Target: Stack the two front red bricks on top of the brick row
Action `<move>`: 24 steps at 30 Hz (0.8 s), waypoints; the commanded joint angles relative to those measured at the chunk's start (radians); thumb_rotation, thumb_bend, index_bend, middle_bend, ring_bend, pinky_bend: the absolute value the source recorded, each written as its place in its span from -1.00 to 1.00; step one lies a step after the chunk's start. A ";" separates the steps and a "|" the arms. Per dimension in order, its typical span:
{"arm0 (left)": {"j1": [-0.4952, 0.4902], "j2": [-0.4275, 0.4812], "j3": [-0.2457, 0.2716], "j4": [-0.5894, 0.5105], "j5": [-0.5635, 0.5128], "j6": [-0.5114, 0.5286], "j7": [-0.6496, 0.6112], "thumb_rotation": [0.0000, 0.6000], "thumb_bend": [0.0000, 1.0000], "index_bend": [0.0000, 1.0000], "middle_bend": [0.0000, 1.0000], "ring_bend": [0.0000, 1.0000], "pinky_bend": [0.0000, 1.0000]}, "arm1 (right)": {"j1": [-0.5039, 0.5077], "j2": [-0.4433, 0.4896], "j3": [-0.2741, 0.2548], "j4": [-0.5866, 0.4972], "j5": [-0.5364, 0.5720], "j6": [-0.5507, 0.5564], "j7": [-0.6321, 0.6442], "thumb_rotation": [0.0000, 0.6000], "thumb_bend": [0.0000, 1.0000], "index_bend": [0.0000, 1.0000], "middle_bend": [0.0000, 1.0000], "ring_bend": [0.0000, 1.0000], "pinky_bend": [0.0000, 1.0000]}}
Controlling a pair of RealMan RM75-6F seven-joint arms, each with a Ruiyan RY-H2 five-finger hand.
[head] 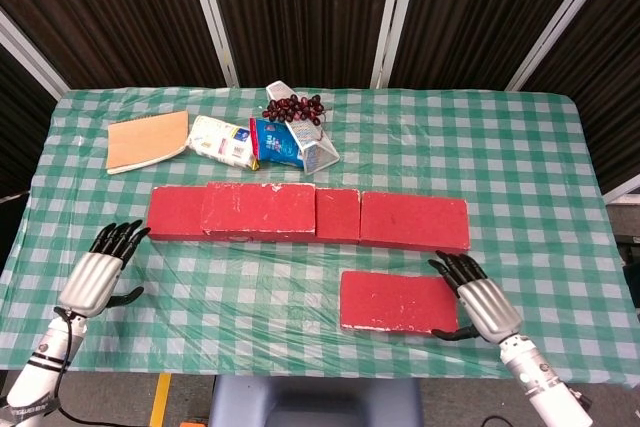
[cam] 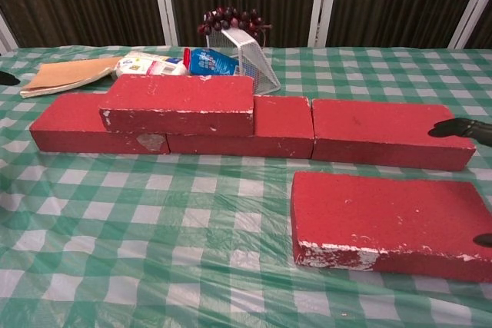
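A row of red bricks (head: 414, 221) (cam: 388, 132) runs across the middle of the checked table. One red brick (head: 260, 209) (cam: 178, 103) lies on top of the row's left part. Another red brick (head: 395, 301) (cam: 388, 220) lies flat in front of the row, to the right. My right hand (head: 482, 299) is at this front brick's right end with its fingers (cam: 461, 129) spread beyond the far edge and its thumb near the front corner; a firm grip does not show. My left hand (head: 98, 275) is open near the front left, apart from every brick.
Behind the row lie a tan notebook (head: 147, 140), a white snack packet (head: 225, 139), a blue packet (head: 275, 139), a tipped wire basket (head: 318, 150) (cam: 250, 57) and dark grapes (head: 293, 108). The table's front edge is close behind both hands.
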 commanded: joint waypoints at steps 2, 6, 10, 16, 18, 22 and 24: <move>0.011 0.000 0.000 0.026 0.015 -0.017 -0.037 1.00 -0.57 -1.00 -1.00 -1.00 -0.90 | 0.037 -0.038 -0.001 -0.015 0.048 -0.072 -0.028 0.75 -0.76 -1.00 -1.00 -1.00 -1.00; 0.012 0.001 -0.007 0.034 0.023 -0.033 -0.051 1.00 -0.56 -1.00 -1.00 -1.00 -0.90 | 0.061 -0.075 0.005 0.003 0.082 -0.120 -0.031 0.76 -0.76 -1.00 -1.00 -1.00 -1.00; 0.015 -0.001 -0.016 0.041 0.029 -0.041 -0.060 1.00 -0.56 -1.00 -1.00 -1.00 -0.90 | 0.080 -0.110 0.012 0.026 0.110 -0.149 -0.044 0.76 -0.76 -1.00 -1.00 -1.00 -1.00; 0.020 0.001 -0.028 0.044 0.033 -0.051 -0.067 1.00 -0.56 -1.00 -1.00 -1.00 -0.90 | 0.090 -0.132 0.021 0.025 0.151 -0.159 -0.088 0.75 -0.76 -0.99 -1.00 -1.00 -1.00; 0.021 0.001 -0.030 0.045 0.036 -0.054 -0.069 1.00 -0.57 -1.00 -1.00 -1.00 -0.90 | 0.088 -0.138 0.022 0.023 0.159 -0.149 -0.108 0.75 -0.76 -0.85 -0.93 -1.00 -1.00; 0.023 0.003 -0.036 0.045 0.036 -0.066 -0.074 1.00 -0.56 -1.00 -1.00 -1.00 -0.90 | 0.090 -0.141 0.022 0.012 0.186 -0.152 -0.139 0.78 -0.76 -0.31 -0.47 -0.87 -0.78; 0.025 0.004 -0.039 0.045 0.035 -0.068 -0.075 1.00 -0.56 -1.00 -1.00 -1.00 -0.90 | 0.091 -0.141 0.023 0.007 0.199 -0.152 -0.152 0.92 -0.76 -0.16 -0.39 -0.75 -0.64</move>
